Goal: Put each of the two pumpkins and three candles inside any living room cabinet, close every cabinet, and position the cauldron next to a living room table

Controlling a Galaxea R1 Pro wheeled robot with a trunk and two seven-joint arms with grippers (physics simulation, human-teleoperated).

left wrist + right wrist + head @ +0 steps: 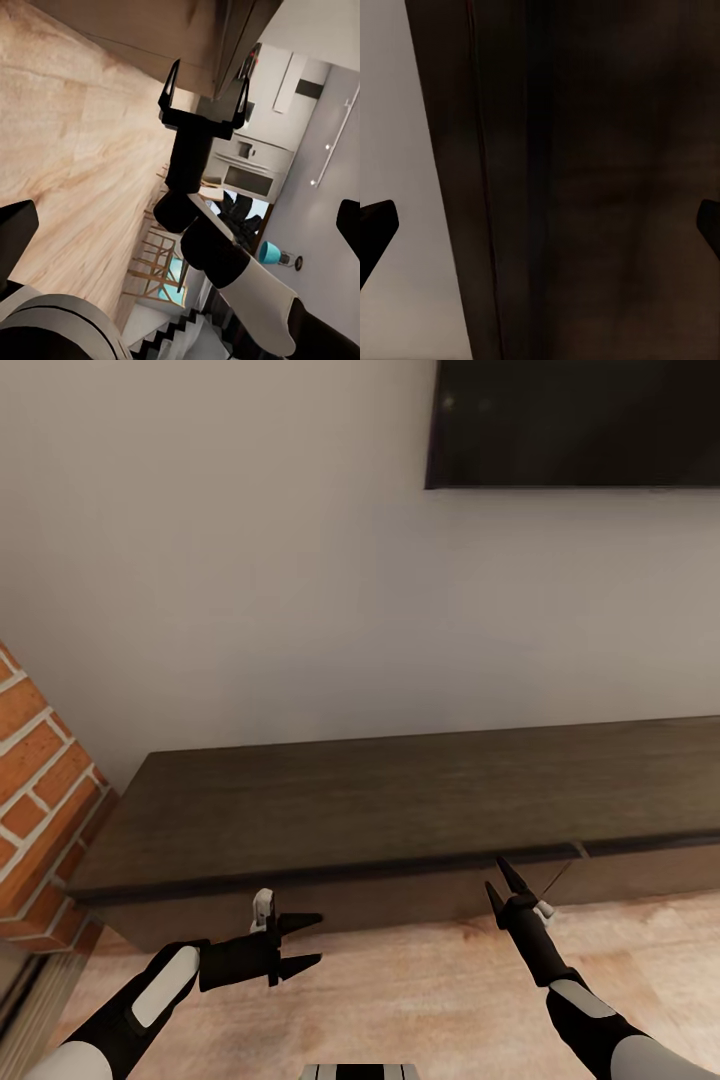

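The long, low dark-brown cabinet (400,800) runs along the wall, and its flat fronts look shut. My right gripper (502,885) is open, its tips pointing up at the cabinet's front top edge near a seam between two fronts. It holds nothing. The left wrist view shows that same right gripper (204,94) with its fingers spread just in front of the cabinet (135,30). My left gripper (300,943) is open and empty, low in front of the cabinet's left part and pointing right. The right wrist view looks closely at the dark cabinet front (585,180). Pumpkins, candles, cauldron and table are out of view.
A red brick fireplace side (40,780) stands against the cabinet's left end. A dark TV screen (575,420) hangs on the pale wall above the cabinet's right part. Light wooden floor (400,990) lies between me and the cabinet.
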